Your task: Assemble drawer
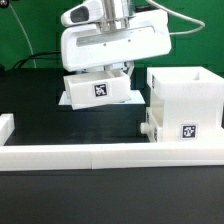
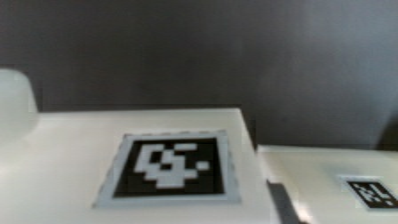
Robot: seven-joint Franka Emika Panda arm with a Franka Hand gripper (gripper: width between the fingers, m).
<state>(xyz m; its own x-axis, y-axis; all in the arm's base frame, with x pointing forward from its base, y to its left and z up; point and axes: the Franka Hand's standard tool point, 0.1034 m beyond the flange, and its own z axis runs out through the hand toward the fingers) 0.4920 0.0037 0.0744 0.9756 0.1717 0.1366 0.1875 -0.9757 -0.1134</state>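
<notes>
While one small drawer box (image 1: 98,91) is held clamped in the gripper (image 1: 97,78) above the black counter (image 1: 50,125), the tall housing (image 1: 184,100) stands apart on the exterior view's right. Insertion is judged unfinished; a second box can be seen low in the housing. No writing is readable, only black-and-white tags (image 2: 171,163).

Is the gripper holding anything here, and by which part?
It appears to hold a small drawer box, lifted and tilted, gripped at its top. The fingers show below the gripper body, but the exact hold cannot be told.
</notes>
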